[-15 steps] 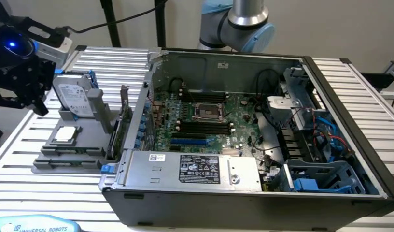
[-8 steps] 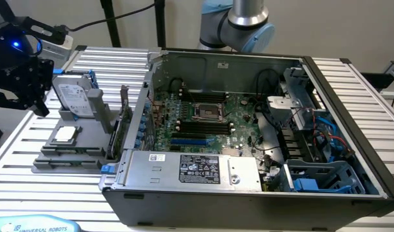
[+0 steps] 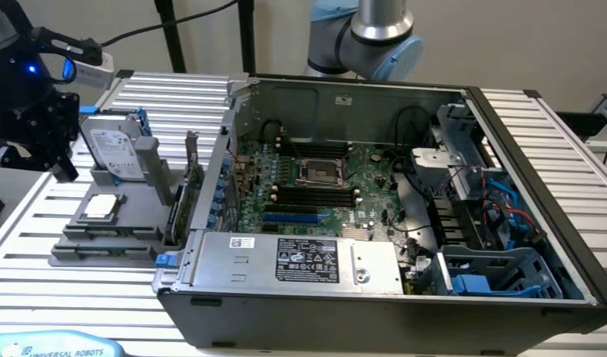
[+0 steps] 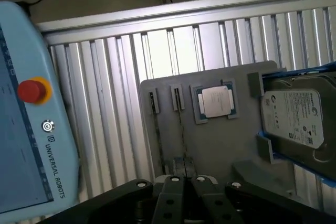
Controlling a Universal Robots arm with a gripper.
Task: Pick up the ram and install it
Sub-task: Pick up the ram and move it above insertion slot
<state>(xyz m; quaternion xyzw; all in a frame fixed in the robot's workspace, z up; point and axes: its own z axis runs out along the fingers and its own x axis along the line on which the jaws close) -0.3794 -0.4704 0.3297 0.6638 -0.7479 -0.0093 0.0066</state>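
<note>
Wrist view: ram (image 4: 154, 104) beside tray (image 4: 220, 145) edge

Case (image 3: 383, 93): open-topped. Memory slots (image 3: 314, 195): clear overhead, between socket (image 3: 320, 171) and power supply (image 3: 294, 260). Cables (image 3: 422, 186): crowd exterior view's right.

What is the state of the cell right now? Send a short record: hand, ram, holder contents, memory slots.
hand: raised over the grey holder, touching nothing
ram: on edge in the holder's slot, not picked up
processor chip: flat in its holder pocket, beside the ram slots
hard drive: in a blue frame at the holder's other end
memory slots: black, on the motherboard in the open case; they look empty
</note>
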